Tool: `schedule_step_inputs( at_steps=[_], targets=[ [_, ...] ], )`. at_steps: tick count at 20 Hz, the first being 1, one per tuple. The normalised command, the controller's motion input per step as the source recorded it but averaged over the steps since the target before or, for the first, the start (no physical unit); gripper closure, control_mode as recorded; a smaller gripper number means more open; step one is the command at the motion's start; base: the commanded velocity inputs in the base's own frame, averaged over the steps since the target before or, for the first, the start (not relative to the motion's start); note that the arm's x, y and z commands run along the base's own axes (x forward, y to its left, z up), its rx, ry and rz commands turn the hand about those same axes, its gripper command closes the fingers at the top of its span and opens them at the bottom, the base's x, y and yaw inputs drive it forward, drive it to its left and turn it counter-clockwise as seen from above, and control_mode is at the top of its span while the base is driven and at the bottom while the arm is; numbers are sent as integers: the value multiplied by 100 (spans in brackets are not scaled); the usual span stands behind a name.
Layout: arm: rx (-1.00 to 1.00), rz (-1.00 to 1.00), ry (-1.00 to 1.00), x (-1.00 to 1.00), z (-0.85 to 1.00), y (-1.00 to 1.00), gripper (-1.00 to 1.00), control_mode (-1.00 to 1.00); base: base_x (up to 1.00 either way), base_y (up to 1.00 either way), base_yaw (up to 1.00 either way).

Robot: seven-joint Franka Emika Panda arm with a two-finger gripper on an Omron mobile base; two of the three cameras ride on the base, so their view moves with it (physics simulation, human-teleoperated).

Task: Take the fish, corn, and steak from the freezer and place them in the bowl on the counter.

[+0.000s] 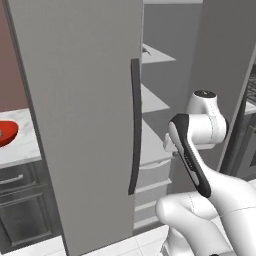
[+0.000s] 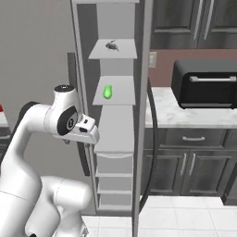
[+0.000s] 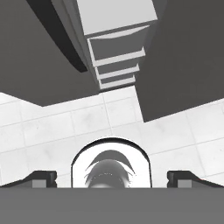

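Red bowl (image 1: 6,133) waits at the counter's (image 1: 20,150) left edge, ready for food. The freezer (image 2: 115,139) is open, a green item (image 2: 108,91) on its middle shelf, a dark one (image 2: 111,45) above. The gripper (image 3: 112,180) hangs spread and empty, aimed floorwards.

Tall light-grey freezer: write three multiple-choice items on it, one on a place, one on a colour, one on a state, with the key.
1. Where does the small green item lie in the tall light-grey freezer?
A. second shelf from the top
B. bottom drawer
C. floor

2. What colour is the shallow glossy bowl on the white marble counter?
A. blue
B. red
C. yellow

3. How does the freezer door stand?
A. shut
B. open
C. missing

Key: 1 A, it sits below the shelf with the small dark item. 2 B, it shows red at the left edge. 3 B, the shelves and drawers are exposed beside the long dark handle.
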Motion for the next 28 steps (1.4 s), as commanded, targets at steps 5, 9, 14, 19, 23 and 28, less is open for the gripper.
schedule_step_inputs(
  at_steps=[5, 9, 14, 19, 23, 28],
  targets=[
    [0, 0, 0, 0, 0, 0, -100, 100, 36, -16, 1],
    [0, 0, 0, 0, 0, 0, -100, 100, 33, -13, 4],
    [0, 0, 0, 0, 0, 0, -100, 100, 41, -24, 6],
    [0, 0, 0, 0, 0, 0, -100, 100, 57, -34, 11],
    [0, 0, 0, 0, 0, 0, -100, 100, 35, -32, 10],
    [0, 0, 0, 0, 0, 0, -100, 100, 21, -17, 7]
  ],
)
